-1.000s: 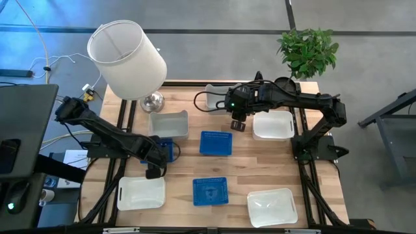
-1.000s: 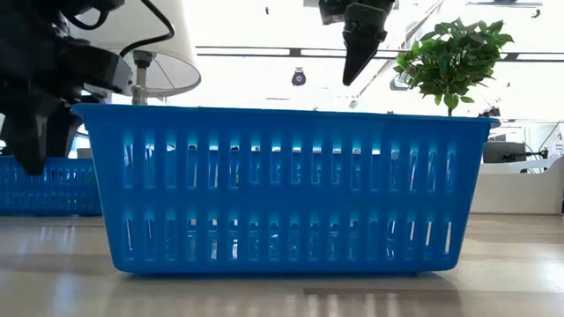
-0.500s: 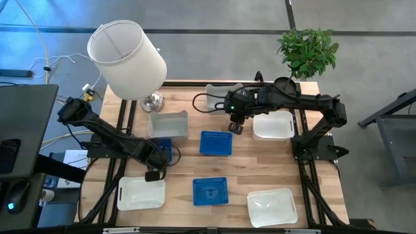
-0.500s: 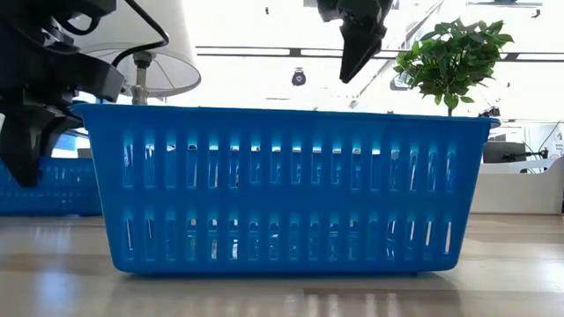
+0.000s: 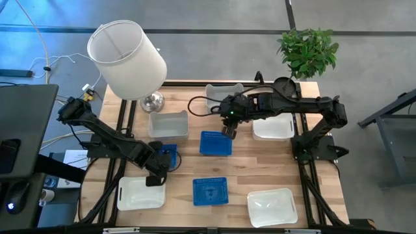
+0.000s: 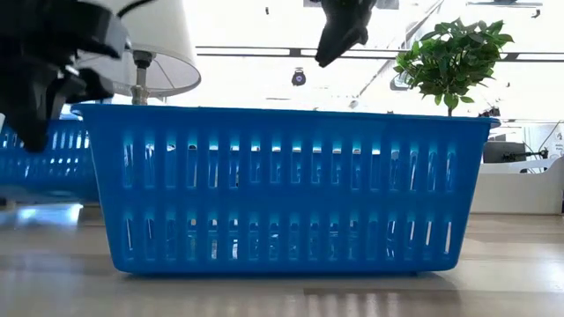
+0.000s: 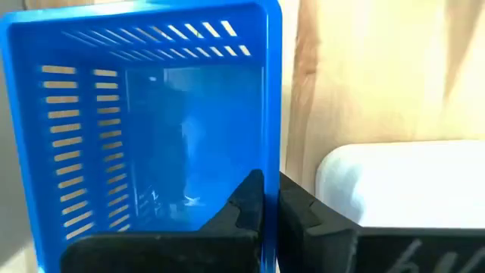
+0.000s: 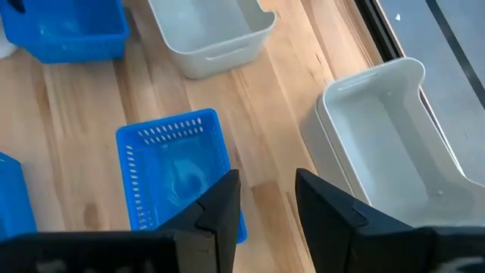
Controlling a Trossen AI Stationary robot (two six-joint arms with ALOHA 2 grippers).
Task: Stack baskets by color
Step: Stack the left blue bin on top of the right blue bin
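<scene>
Three blue baskets show in the high view: one at mid-left (image 5: pixel 168 153), one in the table's middle (image 5: pixel 216 143), and one toward the near edge (image 5: pixel 210 191). My left gripper (image 5: pixel 156 175) is shut on the mid-left blue basket (image 7: pixel 136 129), which hangs a little above the table at the left of the low view (image 6: pixel 62 163). My right gripper (image 5: pixel 227 129) hovers open, high above the far right part of the middle blue basket (image 8: pixel 178 178), touching nothing. White and grey baskets stand around them on their bottoms. My left gripper pinches one side wall of the blue basket at its rim (image 7: pixel 271 163), one finger (image 7: pixel 244 203) inside the basket and the other (image 7: pixel 299 212) outside. The fingers come from above, pointing steeply down. The basket hangs from them, lifted off the table.
A grey basket (image 5: pixel 169 123) and another (image 5: pixel 224 94) stand at the far side. White baskets sit at the right (image 5: pixel 273 125), near left (image 5: pixel 141 193) and near right (image 5: pixel 272 207). A big white lampshade (image 5: pixel 127 57) stands at the far left, a plant (image 5: pixel 308 51) at the far right.
My left gripper has shut on the mid-left blue basket's wall, then risen and drawn slightly toward the near edge, lifting the basket off the table. My right gripper, still open, has swung toward the table's left, to above the middle blue basket.
</scene>
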